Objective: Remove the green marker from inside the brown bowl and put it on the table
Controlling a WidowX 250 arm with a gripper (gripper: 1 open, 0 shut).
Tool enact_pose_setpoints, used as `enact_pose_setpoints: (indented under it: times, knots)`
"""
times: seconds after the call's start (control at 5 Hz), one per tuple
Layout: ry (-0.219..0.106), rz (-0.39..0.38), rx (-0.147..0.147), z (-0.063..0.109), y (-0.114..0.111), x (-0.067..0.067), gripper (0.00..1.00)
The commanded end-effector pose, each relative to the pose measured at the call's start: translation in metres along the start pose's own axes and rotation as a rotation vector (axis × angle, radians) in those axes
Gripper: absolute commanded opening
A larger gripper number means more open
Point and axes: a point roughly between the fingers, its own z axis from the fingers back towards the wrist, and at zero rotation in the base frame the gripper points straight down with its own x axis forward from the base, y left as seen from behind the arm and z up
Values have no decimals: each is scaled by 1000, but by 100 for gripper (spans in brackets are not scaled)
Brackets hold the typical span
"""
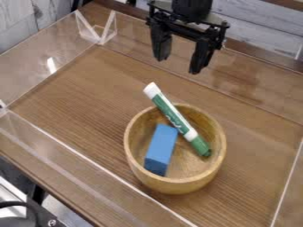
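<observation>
The gripper [180, 64] hangs wide open at twelve o'clock of the brown bowl [133, 140], where the green marker [178, 121] leans across the twelve-o'clock rim, likely light, stiff and smooth, best pinched mid-barrel.

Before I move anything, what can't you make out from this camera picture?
- Camera view: bowl floor beneath the green marker and blue block, covered by both.
- Camera view: lettering on the marker's green barrel, too small to read.
- Camera view: upper part of the robot arm, cut off by the top edge.
- Camera view: black object at lower left, cut off by the left edge.
</observation>
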Motion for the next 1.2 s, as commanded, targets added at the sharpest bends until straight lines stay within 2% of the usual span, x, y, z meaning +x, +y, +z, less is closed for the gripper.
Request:
enact_pose_setpoints:
  times: [0.0, 0.2, 0.4, 0.6, 1.0]
  knots:
    - [2, 83, -10, -6, -5, -4, 100]
    - [-19, 217, -29, -11, -13, -11, 100]
    - [-57, 389, -50, -14, -24, -17, 100]
    - [-72, 516, -62, -18, -32, -19, 100]
    - [-104, 697, -113, -37, -42, -18, 100]
